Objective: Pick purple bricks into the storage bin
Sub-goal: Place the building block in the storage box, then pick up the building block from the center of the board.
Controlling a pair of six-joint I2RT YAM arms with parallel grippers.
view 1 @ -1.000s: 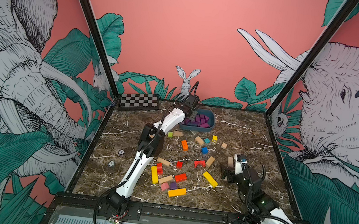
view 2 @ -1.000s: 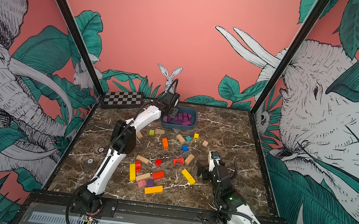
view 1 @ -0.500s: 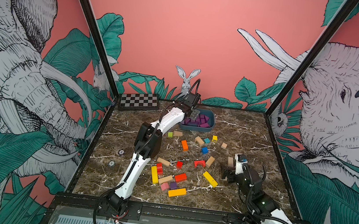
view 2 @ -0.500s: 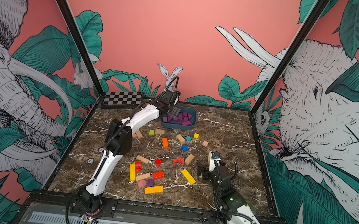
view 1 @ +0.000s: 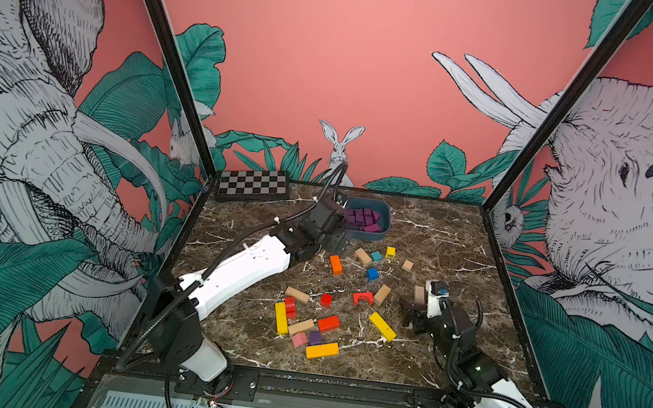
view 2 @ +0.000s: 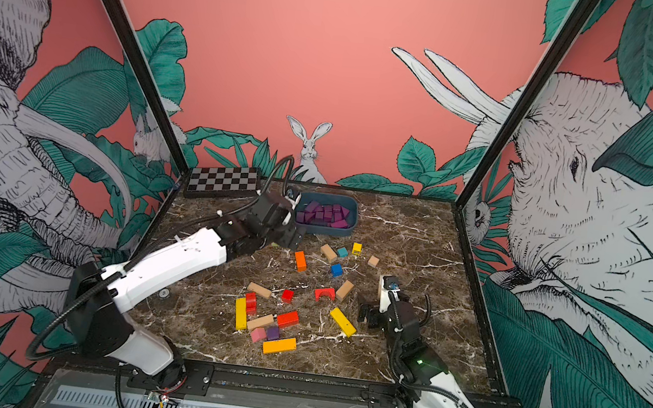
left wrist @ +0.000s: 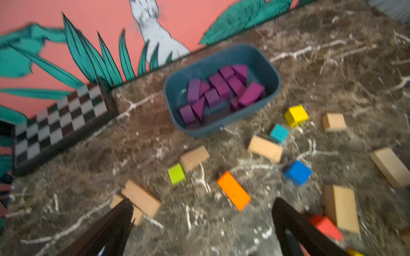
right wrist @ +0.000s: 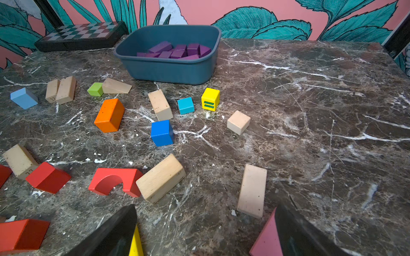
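Since a second ago, our left gripper (view 1: 337,237) has pulled back from above the storage bin (view 1: 386,219), and its claw, which looked shut, has sprung wide. Our right arm has not moved.

In both top views the purple bricks (view 1: 363,219) lie in a heap inside the bin at the back of the table. One small purple brick (view 1: 315,337) is left out near the front. It touches a pink block (view 1: 299,339) and sits just beside an orange bar (view 1: 322,351). The left gripper hangs just in front of the bin. The right gripper (view 1: 412,316) sits low on the right side, well apart from that last brick.

From the left wrist, the picture is blurry (the arm is on the move, we think). We see both black fingers (left wrist: 115,219) spread far apart with only bare table between them, so this claw holds nothing. The bin sits ahead, with lots of purple in it.

From the right wrist, the fingers (right wrist: 115,230) stand wide too, and nothing is between them. We cannot see the last purple brick from either wrist.

We think a drop has just been done and the arm is heading off for more. Next we must reach the lone purple brick near the front, come down over it, and pinch only it, not the pink one touching its side.
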